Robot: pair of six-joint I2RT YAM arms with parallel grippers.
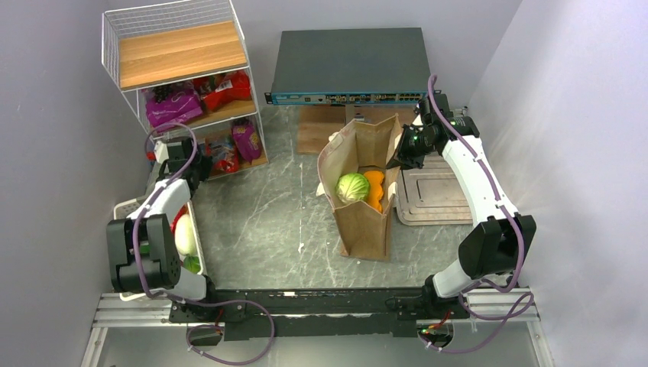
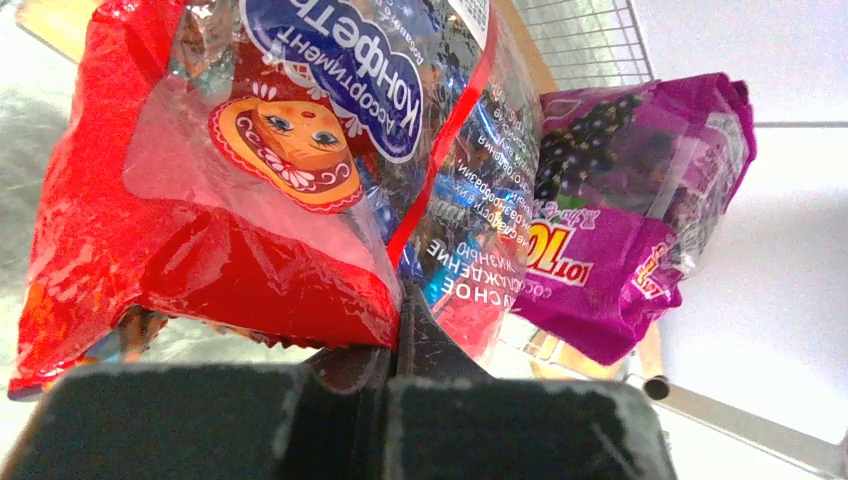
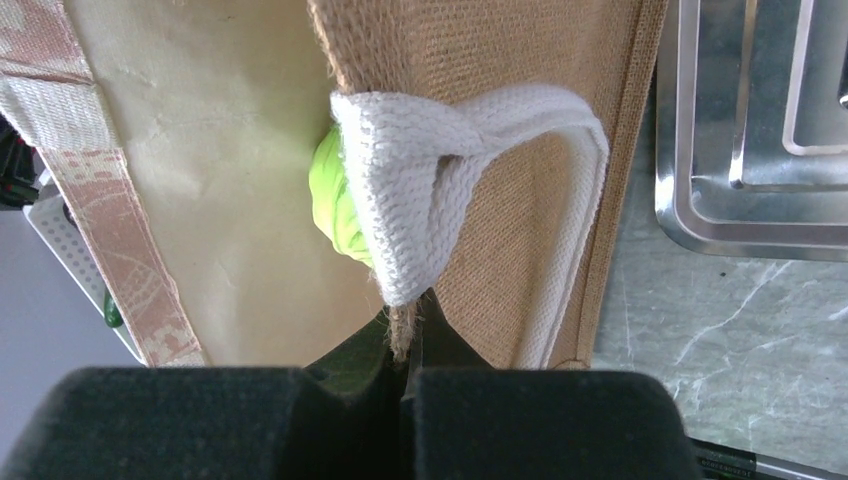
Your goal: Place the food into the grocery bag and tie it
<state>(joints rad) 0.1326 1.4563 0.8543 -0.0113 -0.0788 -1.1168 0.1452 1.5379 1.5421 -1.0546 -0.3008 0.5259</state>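
Left gripper (image 2: 395,340) is pinching 1 red snack packet (image 2: 200,200) by its edge on the wire shelf (image 1: 179,52) — a thin hold, so a slow lift clear of the purple packet (image 2: 620,250) is looking wise. Right gripper (image 3: 405,345) is clamping the rim of the grocery bag (image 1: 365,225) mid-table, holding it open.

Table: we see a grey marbled top (image 1: 260,222) with pale veins.
Rack: a white wire rack (image 1: 111,42) stands at the far left, with a light wooden board (image 1: 179,52) on its top level.
Device: a flat dark grey box (image 1: 348,57) with ports along its front lies at the far edge.
Board: a brown wooden plate (image 1: 315,131) lies just before the box.
Tray: a metal tray (image 1: 432,195) lies flat at the right.
Basket: a white plastic basket (image 1: 128,206) sits at the left edge.
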